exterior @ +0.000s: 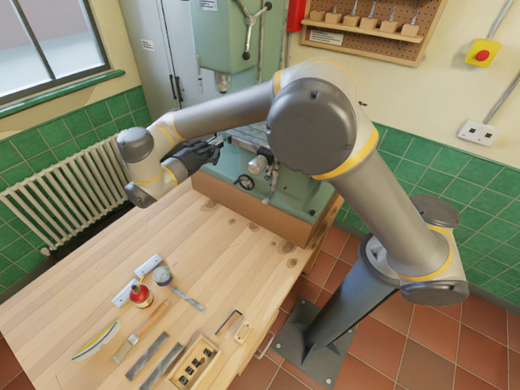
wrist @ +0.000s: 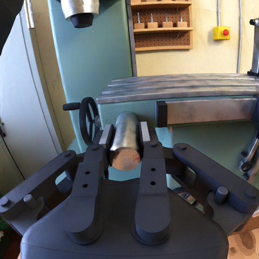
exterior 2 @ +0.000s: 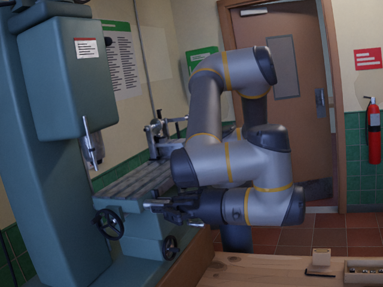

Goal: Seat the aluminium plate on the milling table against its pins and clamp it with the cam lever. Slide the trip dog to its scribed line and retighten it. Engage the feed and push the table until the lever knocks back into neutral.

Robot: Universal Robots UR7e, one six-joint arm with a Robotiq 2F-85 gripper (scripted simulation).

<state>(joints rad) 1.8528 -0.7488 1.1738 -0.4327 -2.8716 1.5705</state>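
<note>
A steel cylindrical handle [wrist: 125, 137] sticks out from the end of the milling table [wrist: 178, 85], and my gripper [wrist: 124, 131] is closed around it. From the second side camera the handle [exterior 2: 154, 204] projects level from the table's end toward my gripper [exterior 2: 167, 206]. The table top [exterior 2: 136, 180] is slotted and bare at this end. A clamp fixture with a lever [exterior 2: 161, 131] stands at its far end. A steel rail [wrist: 207, 111] with a black block [wrist: 161, 113] at its left end runs along the table's front face. The aluminium plate is hidden.
The green mill column [exterior 2: 55, 132] stands left of the table, with its spindle [wrist: 81, 10] above. A black handwheel [wrist: 88, 119] sits just left of the handle. A second handwheel [exterior 2: 109, 224] and a smaller one [exterior 2: 170, 247] sit lower. The wooden bench [exterior: 147, 273] carries hand tools.
</note>
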